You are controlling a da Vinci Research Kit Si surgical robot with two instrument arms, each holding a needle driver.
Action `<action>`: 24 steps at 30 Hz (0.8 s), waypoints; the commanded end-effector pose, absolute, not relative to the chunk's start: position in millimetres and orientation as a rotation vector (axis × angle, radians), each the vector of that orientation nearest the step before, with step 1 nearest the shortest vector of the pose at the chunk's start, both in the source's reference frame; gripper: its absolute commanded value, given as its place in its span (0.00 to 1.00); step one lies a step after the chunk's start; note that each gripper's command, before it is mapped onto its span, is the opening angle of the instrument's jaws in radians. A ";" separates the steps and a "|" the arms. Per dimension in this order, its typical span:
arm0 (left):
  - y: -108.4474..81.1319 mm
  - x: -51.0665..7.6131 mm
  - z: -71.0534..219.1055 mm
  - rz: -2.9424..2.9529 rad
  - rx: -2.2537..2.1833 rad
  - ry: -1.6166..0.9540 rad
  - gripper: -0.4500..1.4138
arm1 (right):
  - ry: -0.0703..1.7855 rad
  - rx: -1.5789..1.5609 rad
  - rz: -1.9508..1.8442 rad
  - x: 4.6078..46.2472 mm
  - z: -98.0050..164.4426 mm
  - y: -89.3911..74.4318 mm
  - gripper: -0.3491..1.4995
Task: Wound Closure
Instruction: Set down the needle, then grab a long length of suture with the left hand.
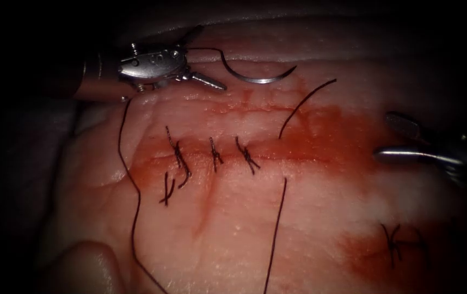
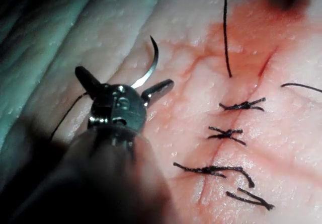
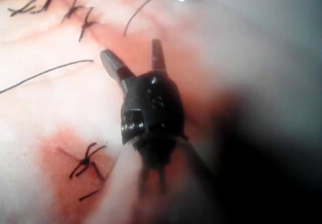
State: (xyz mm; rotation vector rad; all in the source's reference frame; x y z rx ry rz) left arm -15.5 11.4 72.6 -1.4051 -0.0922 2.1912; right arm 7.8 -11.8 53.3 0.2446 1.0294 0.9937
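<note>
Lying free on glistening tissue, thin curved needle.

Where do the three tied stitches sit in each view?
Endoscope: three tied stitches across the cut, left of centre.
Left wrist: to the right of the open, empty left tool; the needle lies free on the tissue by it.
Right wrist: beyond the open, empty right tool.
Shared: loose thread beside them.

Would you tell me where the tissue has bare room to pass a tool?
Free: below the stitches, between the two thread strands. Crowded: by the needle, lying loose above the cut beside the empty left tool; the right tool is empty too.
</note>
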 end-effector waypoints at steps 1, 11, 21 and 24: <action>10.5 -15.7 71.5 2.245 -1.453 -0.068 0.80 | 1.033 0.245 0.994 8.5 53.8 -12.1 0.91; -3.4 -21.7 62.8 2.696 -1.819 0.264 0.44 | 1.036 0.243 0.995 8.6 53.9 -12.2 0.90; -8.1 -23.8 63.4 2.766 -2.021 0.308 0.42 | 1.037 0.240 0.994 8.6 54.2 -12.2 0.90; -10.3 -24.0 63.5 2.767 -2.082 0.315 0.41 | 1.038 0.237 0.993 8.7 54.5 -12.3 0.89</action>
